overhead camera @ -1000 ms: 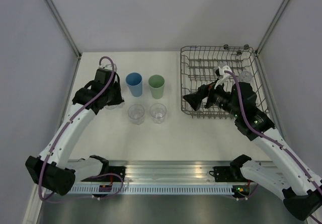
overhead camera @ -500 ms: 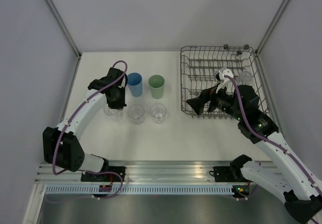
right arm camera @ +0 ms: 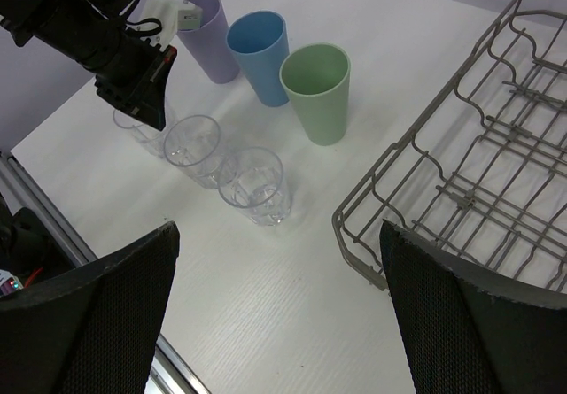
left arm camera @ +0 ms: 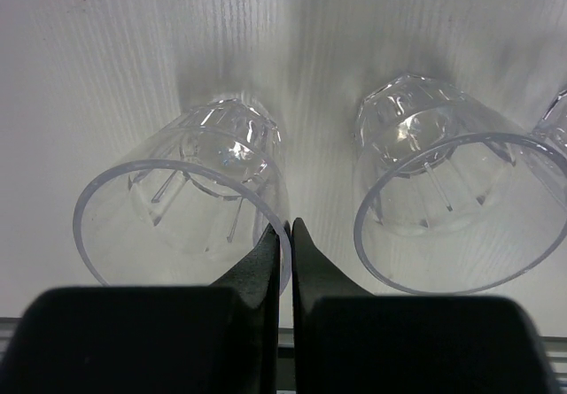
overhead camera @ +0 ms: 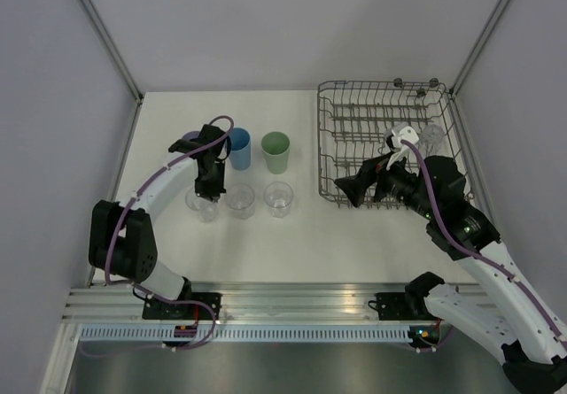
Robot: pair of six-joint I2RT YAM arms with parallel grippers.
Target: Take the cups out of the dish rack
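Six cups stand on the table (overhead camera: pixel 159 235), in the left half of the top view. The lavender cup (right arm camera: pixel 211 40), blue cup (right arm camera: pixel 261 53) and green cup (right arm camera: pixel 319 88) make one row, and three glasses make a row below them. We see one last glass (overhead camera: pixel 432 135) in the upper right of the rack (overhead camera: pixel 323 146).

The left claw (left arm camera: pixel 284 232) is pressed almost together and pinches the wall of the left glass (left arm camera: pixel 177 208). One finger is inside it and one is outside. This glass stands upright on the table, just beside the middle glass (left arm camera: pixel 452 208). The right claw (overhead camera: pixel 344 188) is spread wide and holds nothing. It hangs over the lower left corner of the rack.

We think the left glass could tip over if the left claw pulls away before it opens. It could also bump the middle glass, because they are so close. The last glass is clear and hard to see. The right claw could catch on a wire and drag the rack.
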